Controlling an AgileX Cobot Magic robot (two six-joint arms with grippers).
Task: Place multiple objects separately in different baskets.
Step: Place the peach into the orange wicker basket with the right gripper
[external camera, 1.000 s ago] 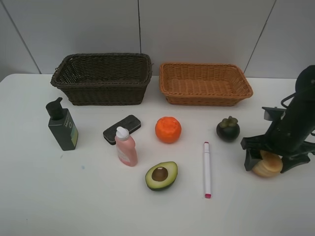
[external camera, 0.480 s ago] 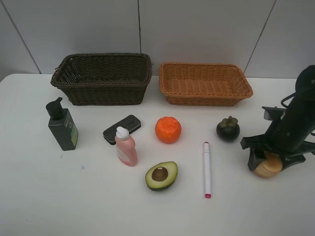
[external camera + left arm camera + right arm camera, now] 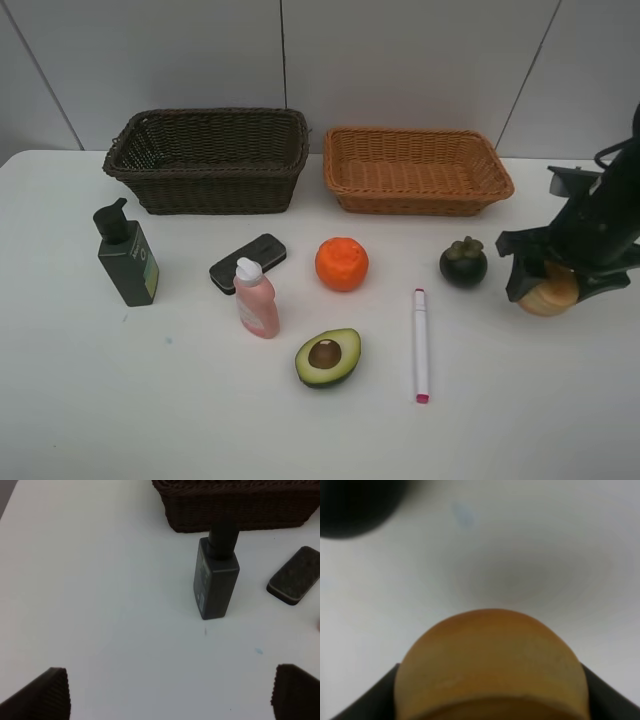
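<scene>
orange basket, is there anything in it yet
No, the light orange-tan basket shows only bare weave inside in the exterior high view.

dk brown woven basket (image 3: 215, 195), orange-tan woven basket (image 3: 415, 205), dk green pump bottle (image 3: 128, 262), pink bottle (image 3: 258, 305) w/ white cap, tan bread bun

1. Dark green rectangular plastic pump bottle (image 3: 127, 265), standing on the white table (image 3: 150, 400): pale green label (image 3: 150, 273) on one face, print too small to read.
2. Same bottle, left wrist view: faint pale marks on one side face, illegible.
3. Elsewhere, in all three views: no legible text, brand, number or sign.
</scene>
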